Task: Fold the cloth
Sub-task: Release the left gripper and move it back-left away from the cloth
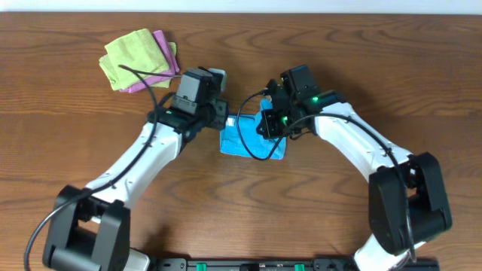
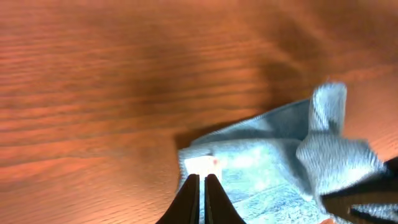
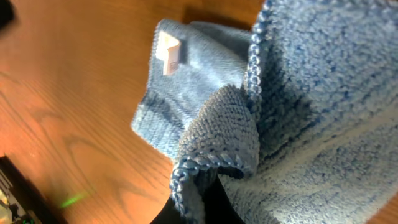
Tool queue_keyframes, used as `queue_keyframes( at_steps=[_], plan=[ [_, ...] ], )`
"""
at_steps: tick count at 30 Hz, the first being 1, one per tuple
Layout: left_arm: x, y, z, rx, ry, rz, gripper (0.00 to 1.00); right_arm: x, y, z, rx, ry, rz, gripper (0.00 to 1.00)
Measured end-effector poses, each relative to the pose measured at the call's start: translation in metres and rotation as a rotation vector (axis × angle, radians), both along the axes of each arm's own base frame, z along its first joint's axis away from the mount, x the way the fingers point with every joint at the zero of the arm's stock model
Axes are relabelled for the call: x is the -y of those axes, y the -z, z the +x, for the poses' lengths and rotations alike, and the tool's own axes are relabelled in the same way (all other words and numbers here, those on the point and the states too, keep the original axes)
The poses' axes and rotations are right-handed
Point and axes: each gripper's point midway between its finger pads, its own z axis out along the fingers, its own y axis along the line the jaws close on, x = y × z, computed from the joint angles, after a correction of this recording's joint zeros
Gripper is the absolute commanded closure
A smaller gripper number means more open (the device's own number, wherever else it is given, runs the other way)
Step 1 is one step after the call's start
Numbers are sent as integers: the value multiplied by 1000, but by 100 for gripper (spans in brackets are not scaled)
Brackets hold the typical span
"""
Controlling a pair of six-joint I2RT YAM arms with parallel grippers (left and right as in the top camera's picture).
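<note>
A: How do our left jaws stand?

B: Pressed together. In the left wrist view the two fingers come up side by side from six o'clock with only a hairline between them. Their tips are well above the cloth, in line with its white tag. No fabric sits between them.

A: And our right jaws?

B: Pinching the cloth. In the right wrist view a folded corner with its stitched hem runs straight down into them at six o'clock, and blue pile fills the picture from twelve round to four o'clock. The tag shows at eleven o'clock, on a flap lying on the wood.

A: Does the left camera see that pinch?

B: It sees a peak of fabric standing up at two o'clock, raised off the bench, with the flat part spread below it.

A: Where does the cloth lie from overhead?

B: Near the middle of the bench, between our two arms, mostly flat. Our left jaws are above its ten o'clock corner and our right jaws over its one o'clock corner.

A: Anything else on the bench?

B: A lime-green cloth overlapping a pink-purple cloth — both well apart from the blue one, out at its ten o'clock.
</note>
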Motion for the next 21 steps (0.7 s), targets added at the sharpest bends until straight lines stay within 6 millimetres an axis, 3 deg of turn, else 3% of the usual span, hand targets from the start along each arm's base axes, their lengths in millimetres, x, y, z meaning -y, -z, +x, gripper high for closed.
queue_keyframes(
  at_steps=[10,14,21],
  plan=[
    [-85,-20,7,-18,-202,1,94,-25,-3,-8,36,-63,17,98],
    [-95,-25,6,-15,-222,-14,94,-30,-4,-8,50,-67,18,98],
    [-93,-33,4,2,-197,-27,94,-32,-5,-4,72,-62,14,99]
  ],
)
